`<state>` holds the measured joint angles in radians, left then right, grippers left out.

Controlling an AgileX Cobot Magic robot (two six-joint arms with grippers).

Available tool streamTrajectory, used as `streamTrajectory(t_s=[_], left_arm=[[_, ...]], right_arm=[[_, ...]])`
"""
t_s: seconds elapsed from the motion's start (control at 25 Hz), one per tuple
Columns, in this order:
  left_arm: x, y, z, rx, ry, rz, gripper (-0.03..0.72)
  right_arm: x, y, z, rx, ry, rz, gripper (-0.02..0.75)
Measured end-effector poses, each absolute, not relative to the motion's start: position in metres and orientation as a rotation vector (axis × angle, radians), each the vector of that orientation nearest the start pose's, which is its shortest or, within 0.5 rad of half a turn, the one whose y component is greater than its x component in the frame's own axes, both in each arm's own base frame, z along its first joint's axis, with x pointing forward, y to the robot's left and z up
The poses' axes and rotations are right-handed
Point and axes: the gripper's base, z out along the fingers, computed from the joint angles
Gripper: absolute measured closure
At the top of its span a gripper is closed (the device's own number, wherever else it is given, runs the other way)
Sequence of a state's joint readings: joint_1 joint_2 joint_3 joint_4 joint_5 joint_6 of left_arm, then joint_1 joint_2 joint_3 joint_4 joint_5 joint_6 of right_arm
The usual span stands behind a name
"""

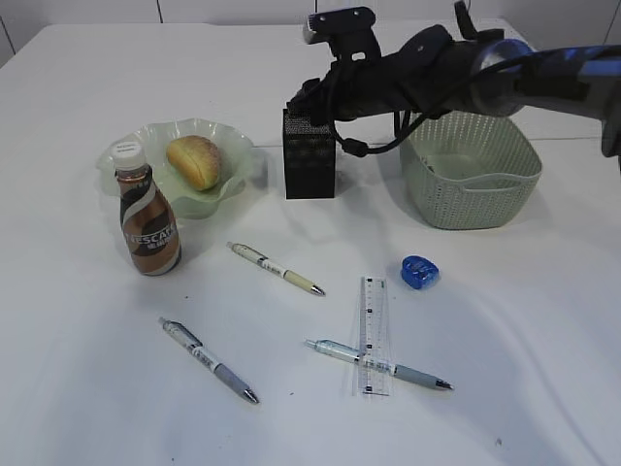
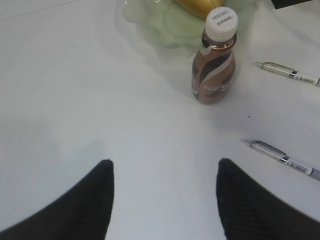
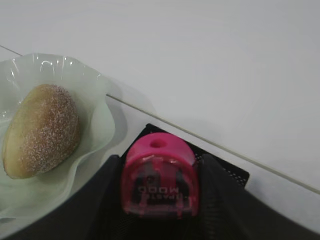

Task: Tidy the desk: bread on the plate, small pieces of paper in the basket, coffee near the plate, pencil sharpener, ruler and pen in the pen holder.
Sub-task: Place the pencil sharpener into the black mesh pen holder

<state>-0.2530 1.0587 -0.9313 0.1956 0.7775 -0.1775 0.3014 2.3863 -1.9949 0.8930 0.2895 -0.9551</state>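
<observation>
The right arm's fingers (image 3: 159, 200) pinch a pink pencil sharpener (image 3: 159, 176) between them, and they hang directly over the mouth of the black mesh pen holder (image 3: 235, 175), whose rim shows just behind and below the sharpener. The placement reads as the last moment before a drop: held over the opening, the sharpener would fall straight in once released. Its rounded end with the pencil hole points away from the wrist, toward the far side of the table (image 3: 225, 60); its flat end sits back between the fingers, so its long axis runs along them.

To the left of these fingers, the bread (image 3: 42, 130) lies in the wavy green plate (image 3: 102, 120), its long axis running away from the wrist and slightly to the right. That part of the task looks done.

The left arm's fingers (image 2: 165, 200) are spread with nothing between them, hovering over bare table. Ahead of them and a little right stands the coffee bottle (image 2: 215, 65), upright, close beside the plate. Two pens (image 2: 285, 160) lie to their right, each pointing right and toward the near side.

A blue piece of paper, the clear ruler (image 1: 372, 335) and the basket (image 1: 471, 180) are not yet dealt with.
</observation>
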Motion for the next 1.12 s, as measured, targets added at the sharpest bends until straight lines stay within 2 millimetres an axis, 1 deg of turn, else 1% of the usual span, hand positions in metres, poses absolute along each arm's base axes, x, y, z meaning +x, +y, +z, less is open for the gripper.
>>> streamTrajectory(t_s=[0.08, 0.16, 0.2, 0.28, 0.56, 0.8, 0.84, 0.88, 0.96, 1.0, 1.04, 1.08, 1.12], left_arm=[[0.205, -0.040, 0.335, 0.190, 2.364, 0.024, 0.234], [0.205, -0.040, 0.334, 0.190, 2.367, 0.025, 0.234], [0.205, -0.040, 0.334, 0.190, 2.369, 0.026, 0.234], [0.205, -0.040, 0.334, 0.190, 2.371, 0.026, 0.234], [0.204, -0.040, 0.334, 0.189, 2.381, 0.029, 0.234], [0.203, -0.039, 0.333, 0.188, 2.396, 0.034, 0.237], [0.203, -0.039, 0.333, 0.188, 2.396, 0.034, 0.239], [0.203, -0.039, 0.333, 0.188, 2.397, 0.035, 0.240], [0.203, -0.039, 0.333, 0.189, 2.397, 0.037, 0.241], [0.203, -0.039, 0.333, 0.189, 2.397, 0.037, 0.241], [0.203, -0.039, 0.333, 0.189, 2.397, 0.037, 0.241], [0.203, -0.039, 0.333, 0.189, 2.397, 0.037, 0.241], [0.203, -0.039, 0.333, 0.189, 2.397, 0.037, 0.242]], right_arm=[[0.525, 0.185, 0.187, -0.537, 2.011, 0.372, 0.363], [0.525, 0.185, 0.186, -0.539, 2.014, 0.374, 0.358], [0.525, 0.186, 0.184, -0.543, 2.019, 0.378, 0.333], [0.525, 0.186, 0.184, -0.543, 2.019, 0.378, 0.321], [0.525, 0.186, 0.184, -0.544, 2.020, 0.379, 0.315], [0.521, 0.186, 0.190, -0.606, 2.045, 0.439, 0.314], [0.518, 0.183, 0.198, -0.641, 2.046, 0.445, 0.314], [0.517, 0.182, 0.199, -0.656, 2.048, 0.444, 0.314], [0.512, 0.173, 0.218, -0.714, 2.061, 0.442, 0.313], [0.510, 0.170, 0.223, -0.726, 2.064, 0.432, 0.313], [0.510, 0.170, 0.223, -0.726, 2.064, 0.432, 0.313], [0.504, 0.159, 0.237, -0.759, 2.111, 0.412, 0.313], [0.503, 0.158, 0.238, -0.768, 2.113, 0.404, 0.313]])
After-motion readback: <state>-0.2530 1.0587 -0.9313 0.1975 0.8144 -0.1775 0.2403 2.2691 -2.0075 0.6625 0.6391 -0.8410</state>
